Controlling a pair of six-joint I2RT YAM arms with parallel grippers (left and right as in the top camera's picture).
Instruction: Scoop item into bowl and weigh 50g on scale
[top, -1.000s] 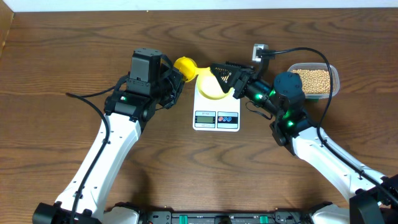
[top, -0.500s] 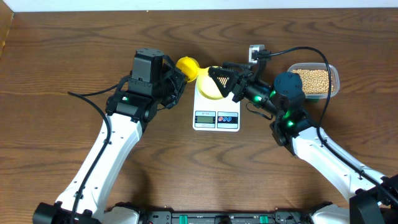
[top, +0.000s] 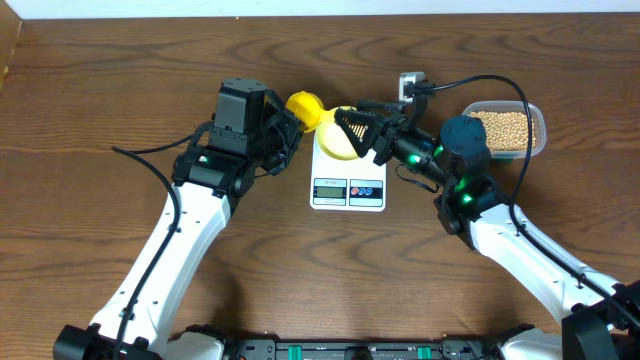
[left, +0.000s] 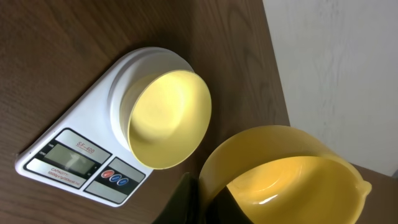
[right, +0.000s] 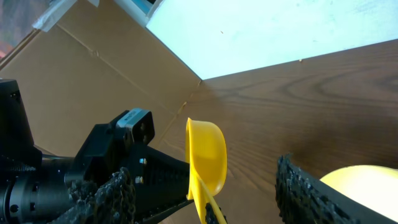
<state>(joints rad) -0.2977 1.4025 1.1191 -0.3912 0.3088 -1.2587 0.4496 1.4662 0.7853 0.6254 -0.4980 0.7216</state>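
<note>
Status: no beans in the bowl. It sits empty on the scale, roughly centred on the platform. The display is lit but I cannot read it.

Beans: all in the clear container, on the worktop well to the right of the scale, behind my right arm.

Left hand: closed on the cup end of the yellow scoop, which it holds in the air just beyond the far left corner of the scale. The cup is empty and glossy inside.

Right hand: spread wide, gripping nothing, hanging well above the bowl. From the right wrist view the scoop's thin handle seems to run down between my fingers. I judge this a hand-over of the scoop, not yet made.

Risks from here:
- The handle is thin and is seen edge-on. If the right hand closes off-centre, the scoop may twist or slip out
- If the left hand lets go before the right is firm, the scoop falls onto the bowl or scale and may upset the zero
- The right fingers are well above the bowl rim. A low approach could push the bowl off the platform
- The container is well apart from the scale, so a full, tilted scoop could spill beans on the way
- Pouring a whole scoop could overshoot 50 g; the last beans should go in slowly
</note>
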